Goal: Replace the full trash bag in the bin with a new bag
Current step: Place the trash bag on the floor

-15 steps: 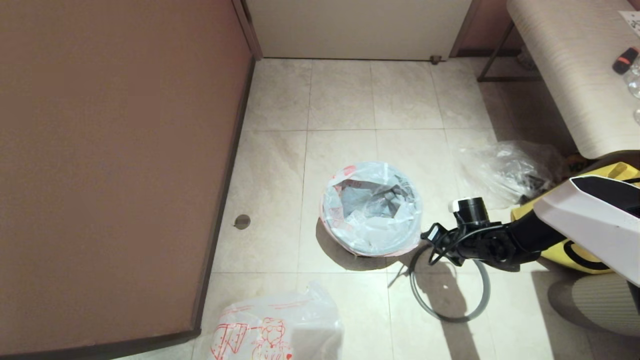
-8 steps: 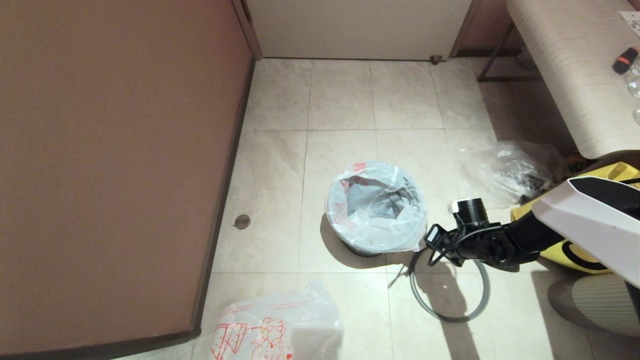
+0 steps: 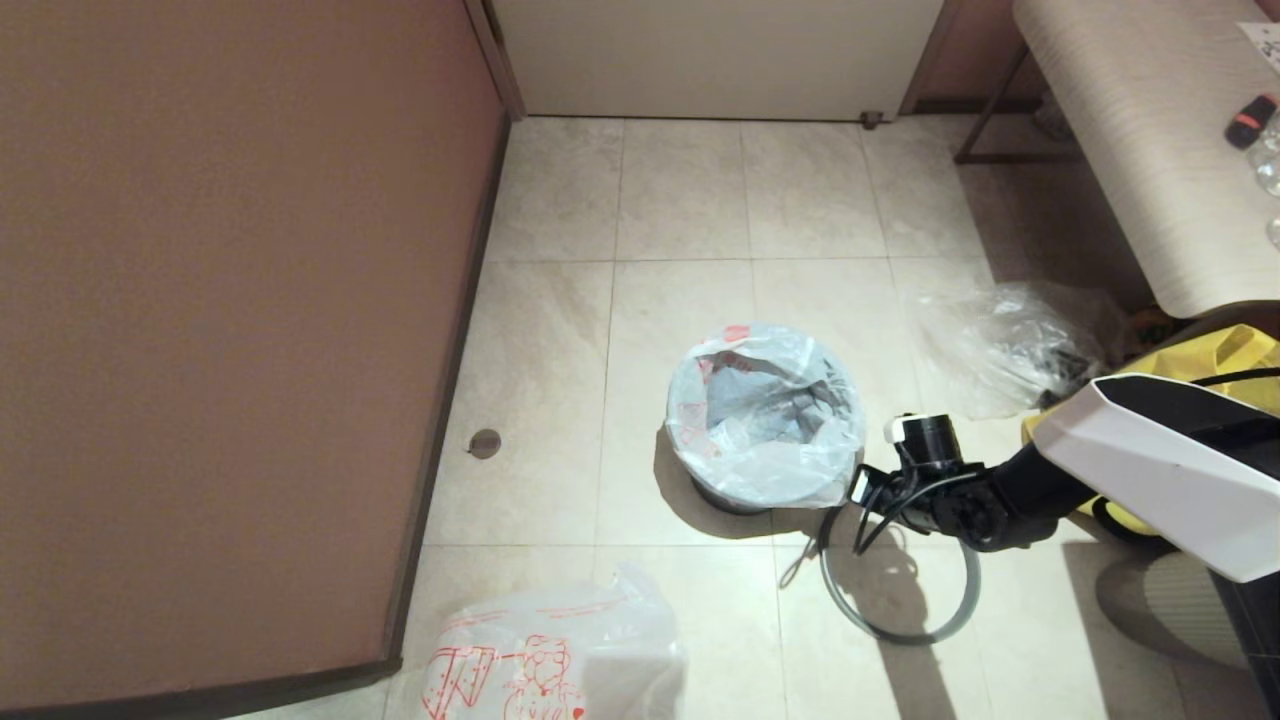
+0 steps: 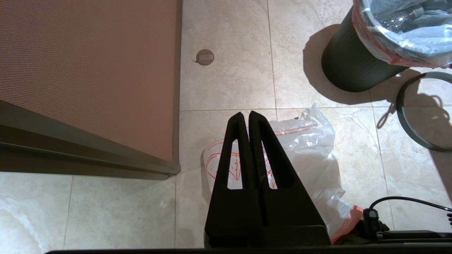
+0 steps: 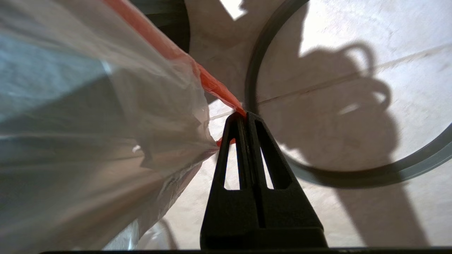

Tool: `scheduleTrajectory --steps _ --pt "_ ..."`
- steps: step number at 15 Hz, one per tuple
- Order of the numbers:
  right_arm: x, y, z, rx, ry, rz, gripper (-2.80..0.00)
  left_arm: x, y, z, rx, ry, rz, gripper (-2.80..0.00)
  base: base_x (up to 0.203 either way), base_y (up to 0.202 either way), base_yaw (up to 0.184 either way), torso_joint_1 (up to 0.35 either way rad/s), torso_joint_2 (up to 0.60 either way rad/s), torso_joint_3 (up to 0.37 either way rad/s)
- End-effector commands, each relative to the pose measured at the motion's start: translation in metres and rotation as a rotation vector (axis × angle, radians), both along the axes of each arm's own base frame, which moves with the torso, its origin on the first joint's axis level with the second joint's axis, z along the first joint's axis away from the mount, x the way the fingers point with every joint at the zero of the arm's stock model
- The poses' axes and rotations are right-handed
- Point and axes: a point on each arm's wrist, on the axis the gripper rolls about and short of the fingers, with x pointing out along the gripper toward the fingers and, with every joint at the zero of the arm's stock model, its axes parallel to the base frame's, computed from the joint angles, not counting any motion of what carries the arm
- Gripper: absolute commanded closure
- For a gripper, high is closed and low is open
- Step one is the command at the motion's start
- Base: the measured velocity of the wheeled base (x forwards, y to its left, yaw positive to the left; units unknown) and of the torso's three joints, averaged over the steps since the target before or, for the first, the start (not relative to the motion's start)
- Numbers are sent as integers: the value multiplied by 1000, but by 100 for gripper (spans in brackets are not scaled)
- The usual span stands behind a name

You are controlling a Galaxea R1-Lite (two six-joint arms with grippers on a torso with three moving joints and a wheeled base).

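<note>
Trash bag (image 3: 765, 420), milky white with orange-red edging, sits in the black bin (image 4: 348, 67) on the tiled floor (image 3: 680, 200), its mouth folded over the rim. The right gripper (image 5: 245, 114) is at the bag's edge on the robot's right, fingers pressed together on the orange-red tip of the plastic, which stretches taut away from them. The grey hoop (image 3: 900, 590) lies flat on the floor just beside the bin, beneath this arm. Bare tile stretches beyond the bin toward the white door (image 3: 715, 55); a brown wall panel (image 3: 230, 330) bounds the left and a bench (image 3: 1150, 140) the right. The head view hides the fingertips behind the wrist; only the right wrist view shows the pinch. The new bag (image 3: 550, 660), printed in red, is cut off at the head view's lower edge; the left wrist view shows more of it, lying under the parked left gripper (image 4: 245, 114), whose fingers are closed on nothing. A clear crinkled bag (image 3: 1010, 340) and a yellow tote (image 3: 1235, 350) lie by the bench.
</note>
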Motion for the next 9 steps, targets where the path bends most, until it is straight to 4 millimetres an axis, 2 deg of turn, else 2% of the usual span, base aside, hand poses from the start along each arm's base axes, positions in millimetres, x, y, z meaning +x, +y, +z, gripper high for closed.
scheduleTrajectory --steps 1,4,6,9 --pt "2 4 -18 -58 14 1 0 0 0 0 0 2 0 0 0 0 0 0 0 0" --pt "9 13 -9 -229 -86 -20 0 0 0 0 0 2 -1 0 0 0 0 0 0 0" --pt "12 18 16 -342 -211 -58 0 0 0 0 0 2 0 0 0 0 0 0 0 0" --pt "2 20 58 -410 -308 -113 0 0 0 0 0 2 0 0 0 0 0 0 0 0"
